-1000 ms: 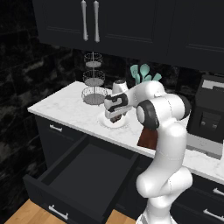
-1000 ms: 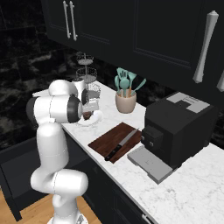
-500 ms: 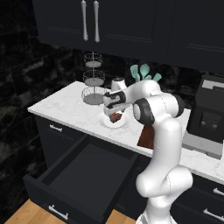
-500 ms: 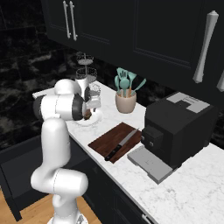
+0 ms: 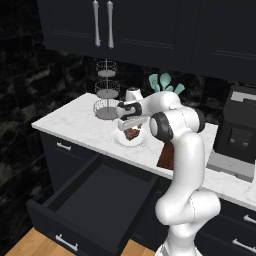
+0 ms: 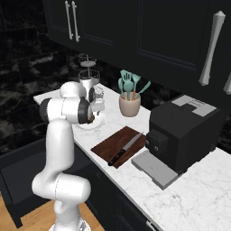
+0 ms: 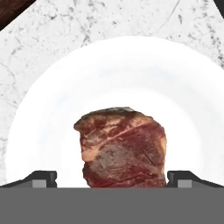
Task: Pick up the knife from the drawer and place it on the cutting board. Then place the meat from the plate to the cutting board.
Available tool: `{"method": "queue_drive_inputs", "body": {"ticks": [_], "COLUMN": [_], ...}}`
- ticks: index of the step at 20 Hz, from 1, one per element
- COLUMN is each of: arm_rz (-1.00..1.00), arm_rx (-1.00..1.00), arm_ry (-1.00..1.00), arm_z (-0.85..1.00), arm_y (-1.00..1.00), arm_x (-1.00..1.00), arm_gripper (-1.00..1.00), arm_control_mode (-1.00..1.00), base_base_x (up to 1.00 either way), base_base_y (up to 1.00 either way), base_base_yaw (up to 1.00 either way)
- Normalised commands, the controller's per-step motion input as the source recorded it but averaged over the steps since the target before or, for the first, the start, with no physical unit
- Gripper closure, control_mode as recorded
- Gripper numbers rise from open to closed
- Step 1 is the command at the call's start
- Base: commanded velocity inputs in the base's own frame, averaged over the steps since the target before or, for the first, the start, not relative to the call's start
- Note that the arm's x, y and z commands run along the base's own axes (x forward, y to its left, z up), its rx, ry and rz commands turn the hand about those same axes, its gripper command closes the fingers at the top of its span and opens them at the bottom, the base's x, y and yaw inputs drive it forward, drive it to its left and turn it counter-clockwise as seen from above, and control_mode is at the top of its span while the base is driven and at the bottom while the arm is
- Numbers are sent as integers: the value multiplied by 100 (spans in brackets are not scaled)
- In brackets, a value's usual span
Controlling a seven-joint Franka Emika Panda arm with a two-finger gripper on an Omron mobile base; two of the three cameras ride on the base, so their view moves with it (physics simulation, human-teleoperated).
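change: your end effector (image 7: 112, 179) has shifted slightly over the plate (image 7: 52, 109) since a second ago
end effector: wide open, holding nothing, fingertips (image 7: 41, 178) above the meat (image 7: 122, 146)
knife: already on the cutting board (image 6: 110, 146), at 4 o'clock of the plate in the right base view
meaning: looks ready for you to lower to the meat

On the marble counter (image 6: 189, 198) there is one cutting board (image 6: 113, 145), bearing one knife (image 6: 126, 149). One white plate (image 7: 113, 78) lies left of the board and carries one chunk of meat (image 7: 123, 146). Behind the plate stands one tiered wire basket stand (image 5: 106, 90). One crock (image 6: 129, 105) behind the board holds about four teal utensils (image 6: 128, 84). One coffee machine (image 6: 180, 135) sits right of the board. One drawer (image 5: 95, 200) hangs open below the counter.
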Motion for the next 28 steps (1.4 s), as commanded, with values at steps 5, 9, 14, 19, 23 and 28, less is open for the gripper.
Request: {"method": "queue_drive_inputs", "body": {"ticks": [5, 9, 14, 19, 23, 28], "arm_rz": [0, 0, 0, 0, 0, 0], "arm_rx": [0, 0, 0, 0, 0, 0], "arm_ry": [7, 3, 0, 0, 0, 0], "arm_z": [-20, -21, -16, -9, -3, -2], "arm_y": [0, -1, -3, 0, 0, 0], "arm_x": [-3, -23, -38, -12, 0, -3], "arm_gripper": [-100, -100, -100, -100, 100, 100], "arm_control_mode": [-100, -100, -100, -100, -100, -100], "base_base_x": [0, 0, 0, 0, 0, 0], "base_base_y": [0, 0, 0, 0, 0, 0], "base_base_yaw": [0, 0, 0, 0, 0, 0]}}
